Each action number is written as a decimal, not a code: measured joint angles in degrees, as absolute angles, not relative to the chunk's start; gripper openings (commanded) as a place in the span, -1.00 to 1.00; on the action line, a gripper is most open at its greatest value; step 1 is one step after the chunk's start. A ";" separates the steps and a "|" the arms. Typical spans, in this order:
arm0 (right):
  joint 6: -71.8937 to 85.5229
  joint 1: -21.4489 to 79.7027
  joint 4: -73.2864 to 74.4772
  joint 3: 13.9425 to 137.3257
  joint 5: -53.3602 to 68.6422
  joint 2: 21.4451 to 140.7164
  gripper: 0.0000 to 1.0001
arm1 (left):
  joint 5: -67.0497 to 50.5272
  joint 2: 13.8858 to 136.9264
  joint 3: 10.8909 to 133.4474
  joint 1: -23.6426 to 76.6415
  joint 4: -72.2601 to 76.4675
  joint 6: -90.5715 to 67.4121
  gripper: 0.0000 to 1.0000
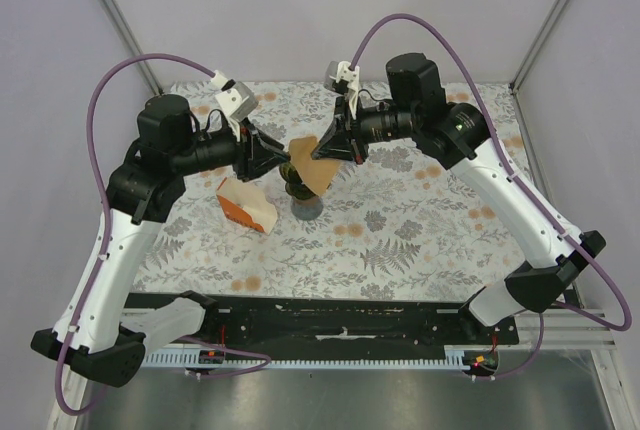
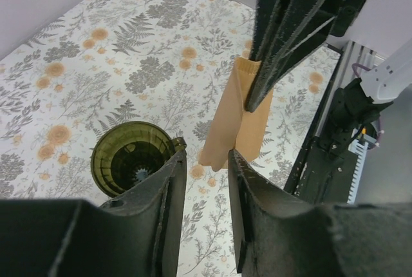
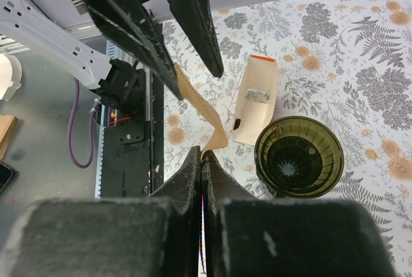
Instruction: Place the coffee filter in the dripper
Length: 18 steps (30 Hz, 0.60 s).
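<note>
The right gripper (image 3: pixel 203 158) was pinched shut on the coffee filter (image 2: pixel 235 116), dangling it in the air just beside the dripper (image 2: pixel 132 158), whose cup was bare. The left gripper (image 2: pixel 206 154) hovered near, jaws narrowly apart, gripping nothing. Seating the filter was all yet to do.

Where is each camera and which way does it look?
Top external: above and behind, looking down at the table; left arm and right arm show.
Left wrist: on that arm, looking down past the left pincer at the dripper.
Right wrist: looking down past the right pincer, shut on the coffee filter.
All share the dripper and coffee filter.
</note>
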<state>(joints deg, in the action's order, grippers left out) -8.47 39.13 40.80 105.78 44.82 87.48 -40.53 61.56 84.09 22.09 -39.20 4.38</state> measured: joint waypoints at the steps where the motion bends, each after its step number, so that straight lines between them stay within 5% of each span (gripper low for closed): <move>1: -8.47 39.13 40.77 105.86 45.15 87.53 -1.00 | -40.10 61.58 84.05 22.15 -39.22 4.64 -0.32; 18: -10.81 39.13 41.23 105.71 53.21 87.46 -1.00 | -42.35 61.93 84.05 22.28 -40.58 8.05 -0.19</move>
